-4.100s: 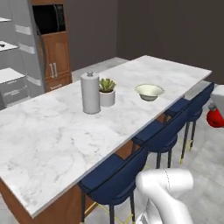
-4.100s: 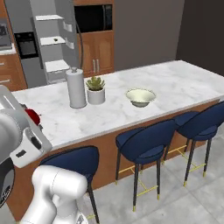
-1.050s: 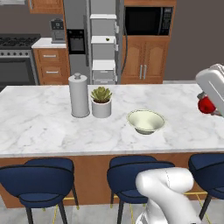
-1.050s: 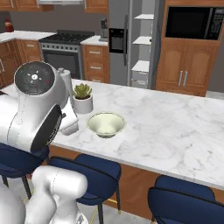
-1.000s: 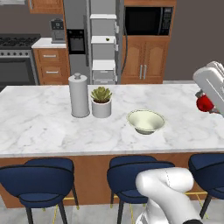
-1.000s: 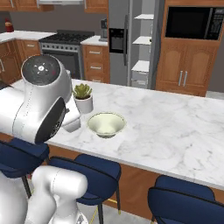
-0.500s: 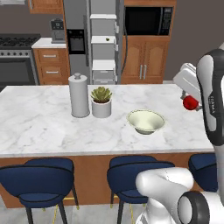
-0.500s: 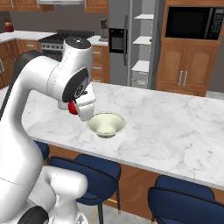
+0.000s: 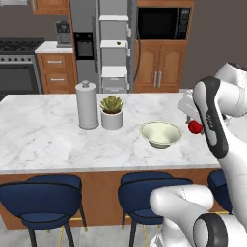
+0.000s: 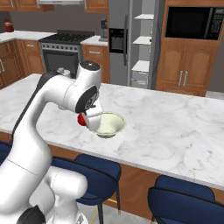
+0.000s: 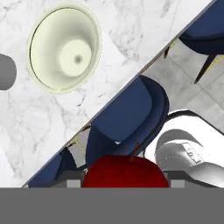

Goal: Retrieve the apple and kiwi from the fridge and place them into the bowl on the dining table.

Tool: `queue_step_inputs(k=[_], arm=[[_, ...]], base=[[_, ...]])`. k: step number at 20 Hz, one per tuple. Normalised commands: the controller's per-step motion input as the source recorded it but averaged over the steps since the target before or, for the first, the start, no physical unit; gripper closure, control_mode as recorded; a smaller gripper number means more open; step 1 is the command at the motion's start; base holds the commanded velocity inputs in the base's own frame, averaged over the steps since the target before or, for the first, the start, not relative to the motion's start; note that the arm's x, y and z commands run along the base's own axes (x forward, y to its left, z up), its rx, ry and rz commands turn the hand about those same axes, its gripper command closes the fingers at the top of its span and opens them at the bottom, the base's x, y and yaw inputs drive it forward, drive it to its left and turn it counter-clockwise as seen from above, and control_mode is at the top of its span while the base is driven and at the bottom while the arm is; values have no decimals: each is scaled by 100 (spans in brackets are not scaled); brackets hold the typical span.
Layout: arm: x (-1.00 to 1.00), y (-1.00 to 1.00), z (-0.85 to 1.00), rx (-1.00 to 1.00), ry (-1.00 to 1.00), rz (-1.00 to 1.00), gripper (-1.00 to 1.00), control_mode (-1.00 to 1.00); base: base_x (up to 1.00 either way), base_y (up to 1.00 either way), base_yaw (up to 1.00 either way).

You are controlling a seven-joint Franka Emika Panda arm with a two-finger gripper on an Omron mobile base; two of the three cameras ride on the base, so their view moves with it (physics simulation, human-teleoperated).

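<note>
We count one glossy round red apple gripped in the pincer, one shallow cream bowl, one veined marble bench.

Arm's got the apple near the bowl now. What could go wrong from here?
The gripper holds the apple beside the bowl, not over it; in the hand view the bowl sits off-centre with the stools below. Released now, the apple would likely miss, roll off the dining table, or tip the shallow bowl.
</note>
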Motion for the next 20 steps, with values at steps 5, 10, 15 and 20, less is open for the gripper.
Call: queue_step_inputs(k=[5,10,15,20], arm=[[74,0,-31,0,2,0,100,-100],[80,0,-26,0,7,0,100,-100],[64,0,-36,0,6,0,100,-100],[49,0,-45,0,3,0,100,-100]], base=[[0,0,0],[0,0,0],[0,0,0],[0,0,0]])
